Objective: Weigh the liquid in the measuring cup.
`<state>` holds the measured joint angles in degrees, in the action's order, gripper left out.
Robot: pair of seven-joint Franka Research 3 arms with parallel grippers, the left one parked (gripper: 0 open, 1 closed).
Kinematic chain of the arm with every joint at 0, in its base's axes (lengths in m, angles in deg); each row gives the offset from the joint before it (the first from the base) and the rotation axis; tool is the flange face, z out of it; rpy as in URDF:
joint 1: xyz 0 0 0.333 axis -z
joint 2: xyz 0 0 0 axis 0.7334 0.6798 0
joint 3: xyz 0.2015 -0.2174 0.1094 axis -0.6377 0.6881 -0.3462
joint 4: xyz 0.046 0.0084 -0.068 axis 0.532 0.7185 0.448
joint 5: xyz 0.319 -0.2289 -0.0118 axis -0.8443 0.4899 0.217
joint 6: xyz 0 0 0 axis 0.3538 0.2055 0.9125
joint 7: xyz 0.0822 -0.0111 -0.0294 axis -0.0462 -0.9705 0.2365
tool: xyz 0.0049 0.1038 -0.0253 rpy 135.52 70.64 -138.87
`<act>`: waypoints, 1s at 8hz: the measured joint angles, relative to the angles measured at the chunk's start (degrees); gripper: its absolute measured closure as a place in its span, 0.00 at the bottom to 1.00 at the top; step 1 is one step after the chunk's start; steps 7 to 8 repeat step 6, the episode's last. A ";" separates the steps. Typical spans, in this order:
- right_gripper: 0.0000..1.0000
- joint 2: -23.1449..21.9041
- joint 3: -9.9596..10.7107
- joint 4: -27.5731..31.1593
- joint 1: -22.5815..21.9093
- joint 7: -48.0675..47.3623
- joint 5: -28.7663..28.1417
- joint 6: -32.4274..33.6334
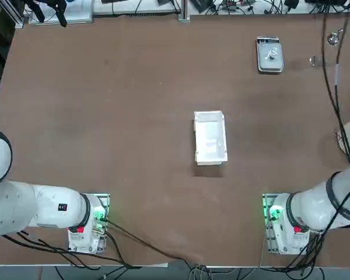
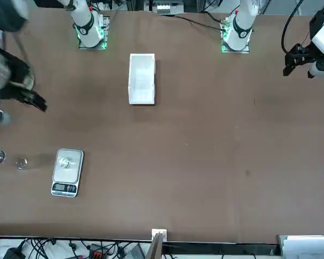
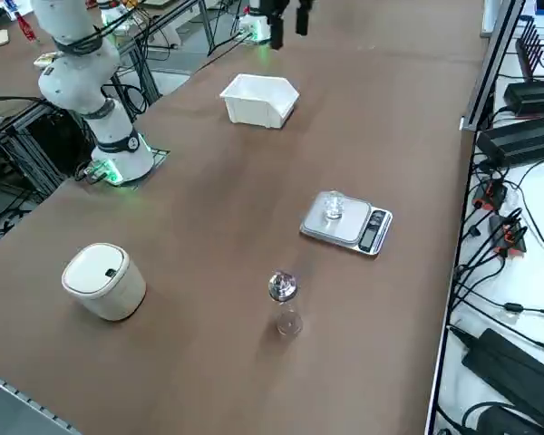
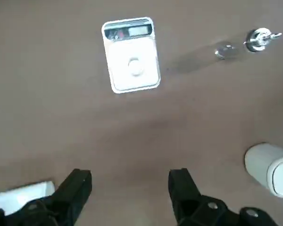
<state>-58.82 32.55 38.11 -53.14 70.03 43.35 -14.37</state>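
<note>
measuring cup (image 3: 333,207): clear glass, glinting
scale (image 3: 347,223): silver-grey platform, black display strip along one end
tray (image 1: 210,137): plain white
table (image 1: 134,105): matt brown, unpatterned
right gripper (image 4: 129,190): black fingers
canister (image 3: 104,280): white, with a small dark mark on its lid
small jar (image 3: 289,322): clear glass
stopper (image 3: 282,287): shiny silver metal
arm bases (image 1: 278,219): white shells, green lights, red spots

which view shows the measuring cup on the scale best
The right side view: the measuring cup stands clear and upright on the scale, seen from the side. The top and front views show only a small glint from above; the right wrist view, above the open right gripper, shows a faint ring.
</note>
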 joint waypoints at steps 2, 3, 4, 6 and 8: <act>0.00 -6.84 -0.07 8.86 5.80 6.20 -4.92 -4.18; 0.00 -11.56 -0.12 15.18 6.76 7.67 -5.23 -6.65; 0.00 -15.79 -0.21 20.11 6.89 9.27 -5.23 -7.42; 0.00 -20.37 -0.57 23.75 6.90 10.69 -5.10 -7.62; 0.00 -20.37 -0.57 23.75 6.90 10.69 -5.10 -7.62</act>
